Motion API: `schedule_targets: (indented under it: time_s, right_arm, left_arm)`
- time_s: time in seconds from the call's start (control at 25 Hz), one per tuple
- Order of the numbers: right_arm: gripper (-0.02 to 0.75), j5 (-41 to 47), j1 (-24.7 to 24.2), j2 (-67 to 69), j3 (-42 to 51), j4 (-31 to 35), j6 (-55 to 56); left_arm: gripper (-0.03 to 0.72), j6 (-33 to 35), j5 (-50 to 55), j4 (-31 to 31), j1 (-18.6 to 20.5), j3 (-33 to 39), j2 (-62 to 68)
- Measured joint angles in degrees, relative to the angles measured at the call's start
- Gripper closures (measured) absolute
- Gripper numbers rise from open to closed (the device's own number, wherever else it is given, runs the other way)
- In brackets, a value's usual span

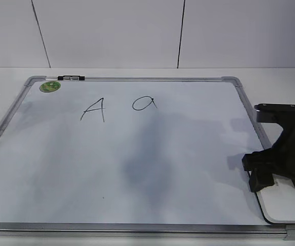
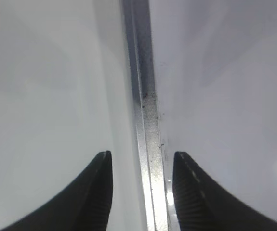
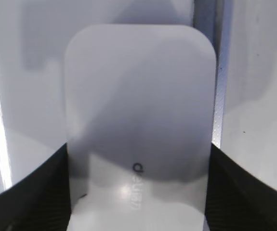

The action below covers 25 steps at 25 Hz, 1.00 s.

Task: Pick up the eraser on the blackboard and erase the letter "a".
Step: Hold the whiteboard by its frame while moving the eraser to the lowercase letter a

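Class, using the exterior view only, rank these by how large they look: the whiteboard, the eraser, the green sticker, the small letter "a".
1. Whiteboard
2. Eraser, partly hidden by the right hand
3. Small letter "a" and green sticker: too alike to rank.

The blackboard (image 1: 137,174) is white with a silver-grey frame and a green sticker (image 1: 50,86). The letter "a" (image 1: 144,104) is black. The eraser (image 3: 138,120) is white with grey writing.

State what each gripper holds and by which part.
The right gripper straddles the eraser, its fingers against the long sides at the lettered end; the eraser lies on the blackboard. It is clamped. The left gripper holds nothing.
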Motion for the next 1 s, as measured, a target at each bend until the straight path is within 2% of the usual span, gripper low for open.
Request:
schedule_targets:
  time_s: [0.4,0.68,1.0]
  right_arm:
    - [0.188,0.0,0.0,0.0,0.0,0.0,0.0]
    - [0.188,0.0,0.0,0.0,0.0,0.0,0.0]
    - [0.188,0.0,0.0,0.0,0.0,0.0,0.0]
  left_arm:
    - [0.39,0.5,-1.8,-0.9,0.0,-0.1,4.7]
    - [0.447,0.5,-3.1,-1.1,0.5,-0.2,5.2]
    - [0.453,1.0,-3.2,-3.0,2.0,-0.2,5.8]
